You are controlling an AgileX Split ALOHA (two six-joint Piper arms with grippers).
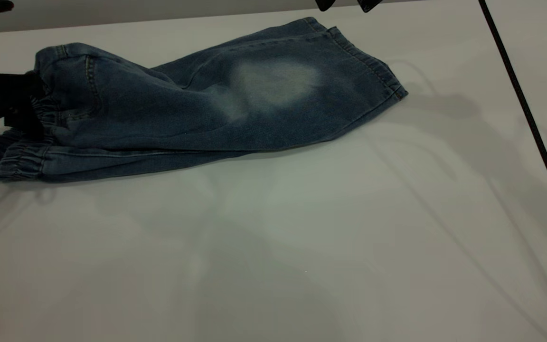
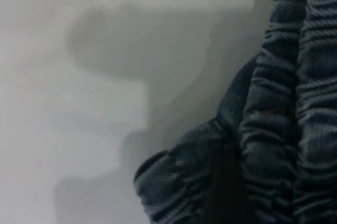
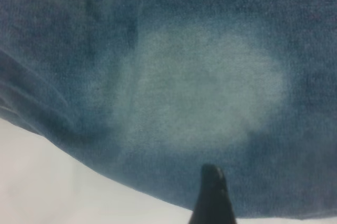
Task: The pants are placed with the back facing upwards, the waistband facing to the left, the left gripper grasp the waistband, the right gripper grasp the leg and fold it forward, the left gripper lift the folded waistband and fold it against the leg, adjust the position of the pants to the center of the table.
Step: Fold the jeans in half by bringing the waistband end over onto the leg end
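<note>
No brand tags or readable writing anywhere on these, just plain denim.

The pants (image 1: 197, 104) lie on the bench (image 1: 302, 247) toward its far left part, waistband at the left, hem out to the right. Soft washed blue denim, folded lengthwise so one leg (image 1: 302, 80) lies on top, with a big whitish faded patch (image 1: 273, 85) in the middle of it and a stitched cuff (image 1: 368, 64) at the end. The waistband (image 1: 17, 161) is elastic, all bunched into tight ribbed gathers, and in my left wrist view it's a stack of puckered ridges (image 2: 284, 129) hanging over bare bench (image 2: 79, 103). One curved pocket seam (image 1: 90, 80) shows near the waist.

My left claw (image 1: 17, 109) is matte black, mostly cut off at the frame edge, pressed together on the upper waistband layer, which sits a bit raised above the layer flat on the bench. In the wrist view only a dark shape among the folds shows it.

My right claw (image 1: 347, 4) hangs above the far edge near the cuff, and only two black tips poke into the exterior view. The wrist view catches one tapered black fingertip (image 3: 213, 197) over the darker denim beside the faded patch (image 3: 205, 92), not touching cloth as far as I can see. Can't tell if that one is spread or pressed together. A black cable (image 1: 525, 114) runs down the right side.
</note>
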